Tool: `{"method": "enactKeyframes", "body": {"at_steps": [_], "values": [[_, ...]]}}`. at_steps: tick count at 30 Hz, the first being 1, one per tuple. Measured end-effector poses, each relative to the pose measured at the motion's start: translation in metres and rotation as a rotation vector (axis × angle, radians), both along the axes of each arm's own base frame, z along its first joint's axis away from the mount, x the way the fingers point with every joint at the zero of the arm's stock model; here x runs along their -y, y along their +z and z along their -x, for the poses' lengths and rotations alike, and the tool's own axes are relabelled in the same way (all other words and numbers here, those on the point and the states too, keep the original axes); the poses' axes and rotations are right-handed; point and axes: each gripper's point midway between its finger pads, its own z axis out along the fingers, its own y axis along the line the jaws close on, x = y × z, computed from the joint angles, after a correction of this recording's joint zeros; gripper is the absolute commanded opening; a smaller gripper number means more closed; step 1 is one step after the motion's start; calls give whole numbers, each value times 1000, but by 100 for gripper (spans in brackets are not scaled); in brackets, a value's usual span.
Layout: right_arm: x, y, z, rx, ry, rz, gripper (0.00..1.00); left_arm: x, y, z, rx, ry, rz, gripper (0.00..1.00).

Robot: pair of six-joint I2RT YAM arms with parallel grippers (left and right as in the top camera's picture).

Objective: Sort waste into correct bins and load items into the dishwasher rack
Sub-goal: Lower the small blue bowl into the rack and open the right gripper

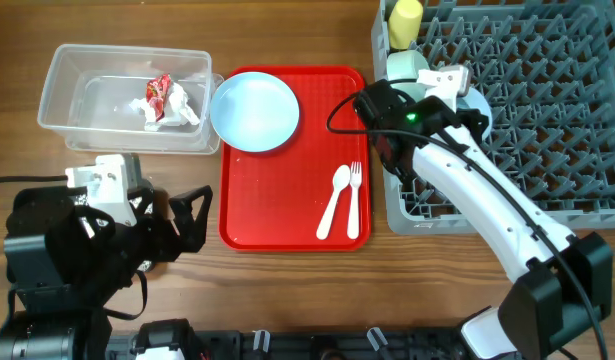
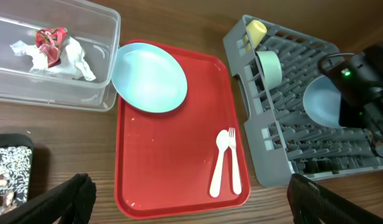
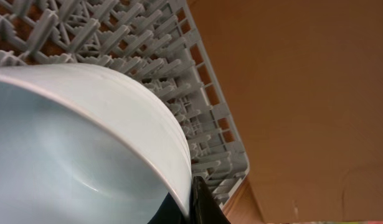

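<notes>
My wooden table [image 1: 287, 290] carries four things directly. A clear plastic tub [image 1: 49, 95] sits far left. Just right of it, the red serving tray [image 1: 277, 200] lies flat in the middle. The grey dishwasher rack [image 1: 427, 215] fills the right side, beside that tray. Near left, a black tray [image 2: 10, 139] lies close to the tub.

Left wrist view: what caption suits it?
Pale blue plate, white spoon and fork lie on the red tray beside the rack.
</notes>
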Motion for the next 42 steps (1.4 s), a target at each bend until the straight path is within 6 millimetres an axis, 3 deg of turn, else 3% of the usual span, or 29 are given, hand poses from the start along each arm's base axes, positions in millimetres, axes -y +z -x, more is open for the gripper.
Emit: {"method": "enactKeyframes", "body": {"at_steps": [4, 12, 32, 38, 42], "values": [[-1, -7, -5, -18, 0, 33, 4, 0, 0, 0, 0, 0, 0, 100], [-6, -42, -18, -130, 10, 131, 4, 0, 0, 0, 0, 0, 0, 100], [-8, -42, -28, -163, 45, 226, 5, 0, 0, 0, -1, 0, 0, 100], [-11, -47, -29, -195, 59, 210, 20, 0, -1, 0, -3, 0, 0, 100], [-14, -58, -27, -237, 66, 154, 23, 0, -1, 1, -3, -1, -1, 100]]}}
